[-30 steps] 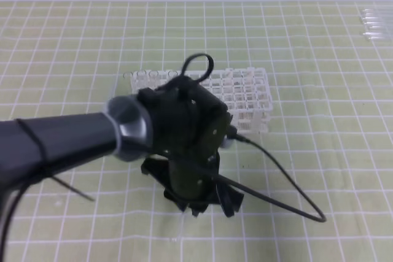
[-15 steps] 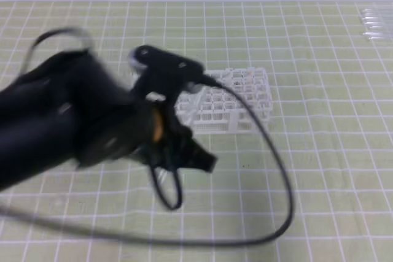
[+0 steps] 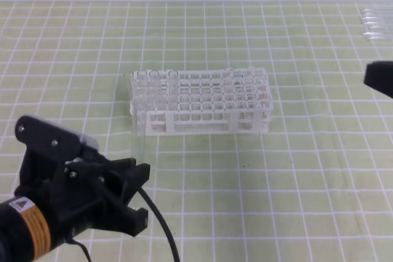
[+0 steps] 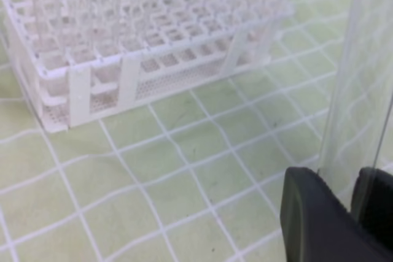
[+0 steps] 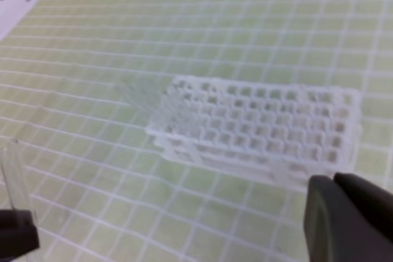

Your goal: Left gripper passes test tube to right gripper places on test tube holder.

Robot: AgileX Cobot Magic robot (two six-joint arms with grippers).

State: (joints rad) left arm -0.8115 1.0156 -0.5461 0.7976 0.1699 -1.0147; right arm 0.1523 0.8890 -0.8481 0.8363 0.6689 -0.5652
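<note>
A clear test tube (image 4: 361, 72) stands upright between the black fingers of my left gripper (image 4: 355, 196), which is shut on its lower part. From above, that left gripper (image 3: 140, 193) sits at the lower left, in front of the white test tube holder (image 3: 202, 99), and the test tube (image 3: 139, 136) shows only faintly above it. The right wrist view has the test tube (image 5: 15, 176) at its left edge. My right gripper (image 5: 334, 197) is shut and empty, off to the right of the holder (image 5: 258, 127); only a black tip of the right gripper (image 3: 379, 79) enters the high view.
Several clear tubes stand in holes at the left end of the holder (image 4: 141, 35). A bunch of loose clear tubes (image 3: 376, 24) lies at the far right back. A green gridded mat (image 3: 276, 182) covers the table.
My left arm has swung from over the middle, in front of the holder, down to the lower left. The right gripper's tip has come into the high view at the right edge.
</note>
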